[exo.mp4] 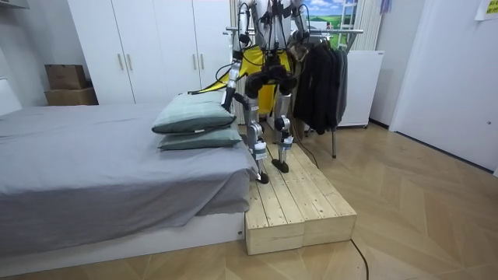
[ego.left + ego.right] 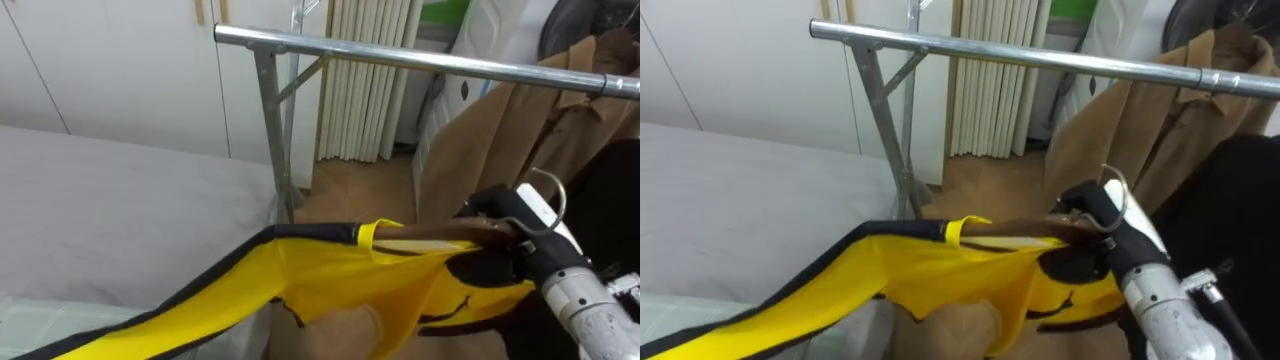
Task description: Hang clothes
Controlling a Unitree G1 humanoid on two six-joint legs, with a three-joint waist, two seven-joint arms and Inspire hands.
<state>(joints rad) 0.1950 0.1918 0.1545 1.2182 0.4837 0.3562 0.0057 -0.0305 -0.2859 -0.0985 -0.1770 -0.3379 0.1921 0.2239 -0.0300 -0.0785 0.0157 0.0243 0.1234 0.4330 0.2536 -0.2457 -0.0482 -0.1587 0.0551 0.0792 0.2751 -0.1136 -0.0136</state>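
A bedroom with white wardrobe doors (image 1: 148,47) and a wood floor. The robot stands on a low plank platform (image 1: 299,206) at the foot of a grey-sheeted bed (image 2: 100,200), facing a metal clothes rail (image 2: 400,55). Two green pillows (image 1: 194,117) lie stacked on the bed's corner.

The right hand (image 2: 493,207) comes in from the lower right with its dark fingers curled tight around a wooden hanger (image 2: 430,233). Most of the palm is hidden behind the wood and cloth. The hanger's wire hook (image 2: 550,195) stands just above the hand, below the rail and clear of it.

A yellow garment with black trim (image 2: 330,280) is draped over the hanger, so the task's thing is in the right hand and not on the rail. One long end runs down toward the lower left and is cut off at the edge, so what kind of garment it is cannot be made out.

On the rail to the right hangs a tan coat (image 2: 520,130), and beside it a dark garment (image 2: 610,200) is cropped by the edge. Behind the rail's upright post (image 2: 268,130) stands a white ribbed panel (image 2: 365,80) — radiator or folded blind, hard to say.

In the room view the left hand (image 1: 229,95) hangs low at the room view's left of the body, too small to tell its state.
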